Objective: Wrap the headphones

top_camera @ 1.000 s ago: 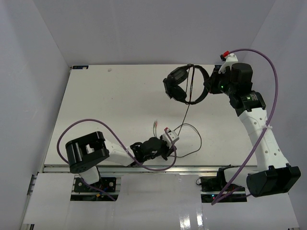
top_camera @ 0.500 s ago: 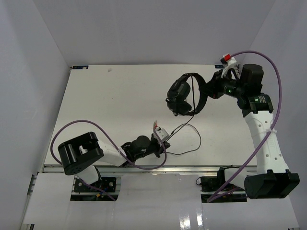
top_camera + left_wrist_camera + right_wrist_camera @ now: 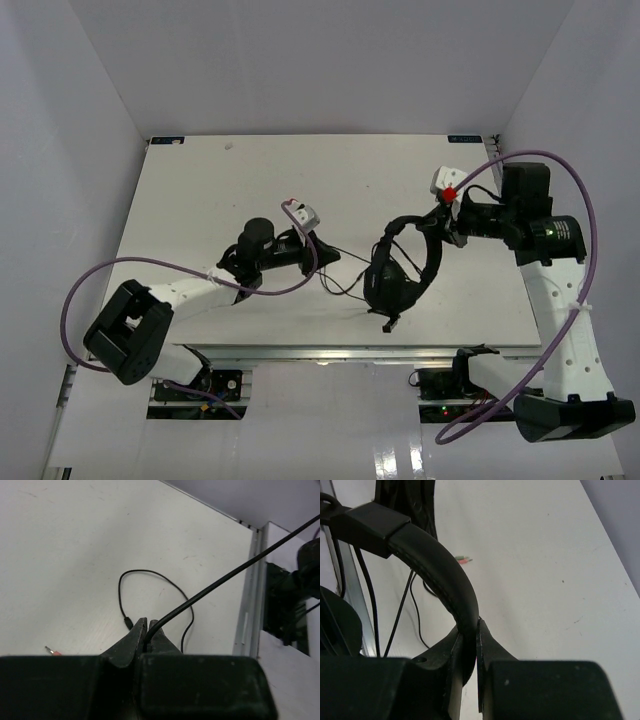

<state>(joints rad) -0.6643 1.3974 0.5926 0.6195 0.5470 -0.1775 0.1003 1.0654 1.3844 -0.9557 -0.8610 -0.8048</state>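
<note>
The black headphones point(image 3: 398, 278) hang tilted above the table right of centre, earcups low, headband point(image 3: 432, 250) arching up to my right gripper point(image 3: 447, 232). My right gripper point(image 3: 469, 630) is shut on the padded headband point(image 3: 437, 565). My left gripper point(image 3: 322, 256) is shut on the thin black cord point(image 3: 348, 262), which runs taut from it to the earcups. In the left wrist view the cord point(image 3: 225, 577) leaves the shut left gripper point(image 3: 146, 626) up to the right; a slack loop point(image 3: 150, 575) lies on the table, and a reddish plug point(image 3: 52, 651) lies at left. The plugs also show in the right wrist view point(image 3: 463, 559).
The white table point(image 3: 200, 190) has white walls on three sides. Thick purple arm cables point(image 3: 180, 270) arc over the left arm, and another purple cable point(image 3: 560, 180) over the right arm. The table's near edge rail point(image 3: 250, 605) runs close to the slack cord.
</note>
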